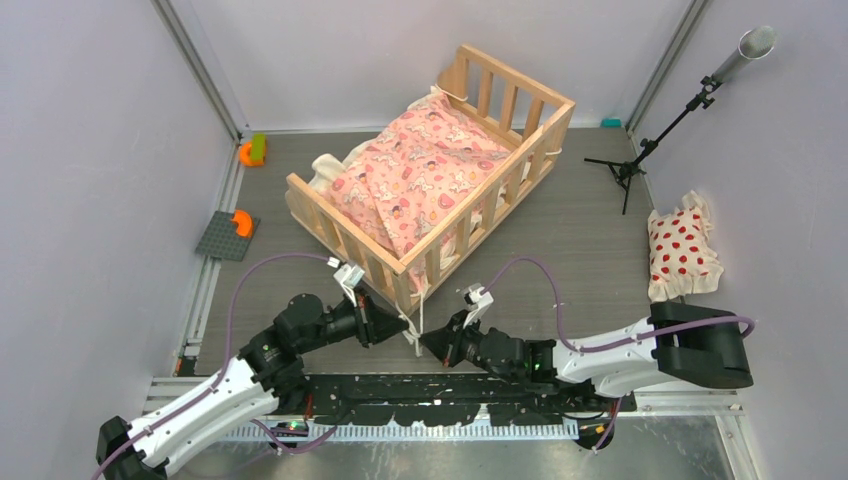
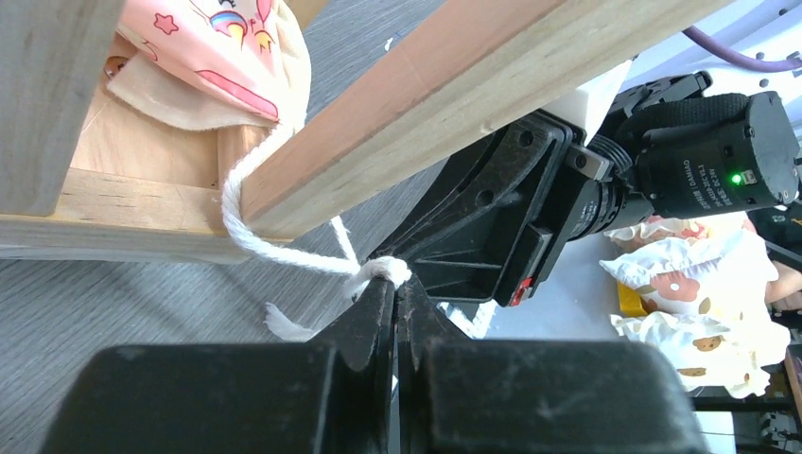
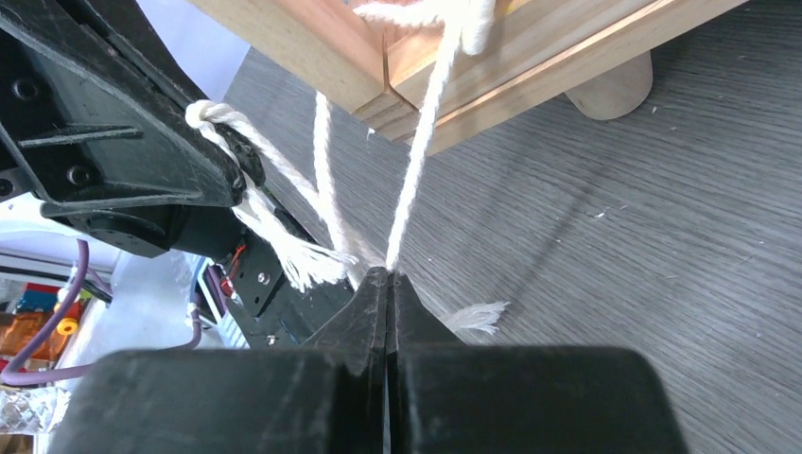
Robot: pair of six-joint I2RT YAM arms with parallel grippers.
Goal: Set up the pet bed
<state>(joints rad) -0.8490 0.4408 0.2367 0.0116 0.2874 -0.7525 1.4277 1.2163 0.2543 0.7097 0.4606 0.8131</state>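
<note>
Standing mid-table (image 1: 590, 235) toward the far edge, the pet bed (image 1: 516, 75) holds a pink cushion (image 1: 420, 180); at its near corner, the left gripper (image 1: 405, 335) and right gripper (image 1: 424, 341) each pinch 1 cream tie (image 2: 284, 253), jaws pressed together.

We locate the pet bed (image 1: 488, 187) at mid-table (image 1: 570, 230), set diagonally, with the cushion (image 1: 420, 180) in it. The pillow (image 1: 680, 250) lies to its right, and the stand (image 1: 660, 130) is behind the pillow. The flat plate (image 1: 225, 238) and, behind it, the small block (image 1: 252, 151) sit at left. Before the bed's near corner, the left gripper (image 1: 405, 335) and the right gripper (image 1: 425, 342) meet at the tie cords (image 1: 418, 310).
</note>
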